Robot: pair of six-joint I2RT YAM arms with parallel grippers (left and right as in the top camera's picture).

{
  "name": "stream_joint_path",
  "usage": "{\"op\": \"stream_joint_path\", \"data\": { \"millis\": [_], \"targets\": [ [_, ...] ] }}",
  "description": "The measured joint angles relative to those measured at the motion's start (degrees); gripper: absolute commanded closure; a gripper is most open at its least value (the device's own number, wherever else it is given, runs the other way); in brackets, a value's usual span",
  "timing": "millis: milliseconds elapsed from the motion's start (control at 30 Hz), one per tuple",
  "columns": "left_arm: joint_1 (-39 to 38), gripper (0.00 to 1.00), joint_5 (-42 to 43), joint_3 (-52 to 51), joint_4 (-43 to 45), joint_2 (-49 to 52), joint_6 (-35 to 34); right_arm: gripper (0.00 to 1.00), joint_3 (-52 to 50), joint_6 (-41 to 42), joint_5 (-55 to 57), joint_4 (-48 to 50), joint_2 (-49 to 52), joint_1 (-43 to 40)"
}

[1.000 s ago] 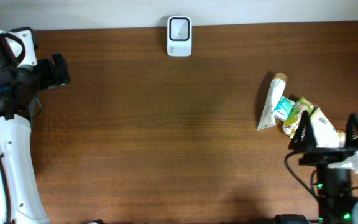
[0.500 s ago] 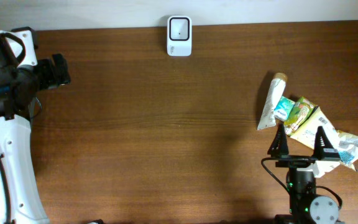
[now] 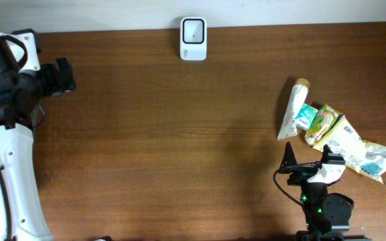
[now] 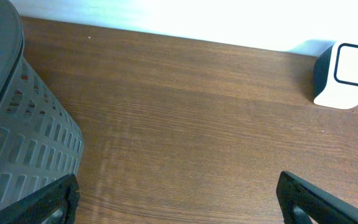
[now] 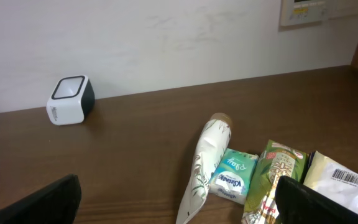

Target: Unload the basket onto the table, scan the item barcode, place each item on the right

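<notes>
Compared with a second ago, the right gripper (image 3: 309,158) is being found further left and lower in the frame, drawn off the heap of goods and now just beside its lower-left edge. Its jaws are being held wide apart with nothing between them. The left gripper (image 3: 64,75), at the upper left, is likewise being kept spread and empty.

The white packet (image 3: 357,148) is lying flat at the right of the frame, overlapped by a green snack packet (image 3: 322,122), with a tissue pack (image 3: 306,116) and a tube (image 3: 292,110) further left. Its barcode (image 5: 347,177) is being shown face up in the right wrist view. The scanner (image 3: 193,39) is standing well apart, at top centre.

The packet is being judged light, soft, crinkly and somewhat slippery. A pinch across a free edge is being favoured, clear of the barcode.
</notes>
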Motion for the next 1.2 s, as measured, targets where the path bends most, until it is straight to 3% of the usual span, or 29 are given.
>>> {"op": "stream_joint_path", "data": {
  "millis": [1000,1200],
  "targets": [
    [0.20,0.01,0.00,-0.11,-0.20,0.00,0.00,0.01,0.00,0.02,0.00,-0.02,0.00,0.00],
    [-1.49,0.01,-0.24,-10.38,0.02,-3.80,0.00,0.01,0.00,0.00,0.00,0.00,0.00,0.00]
  ]
}}
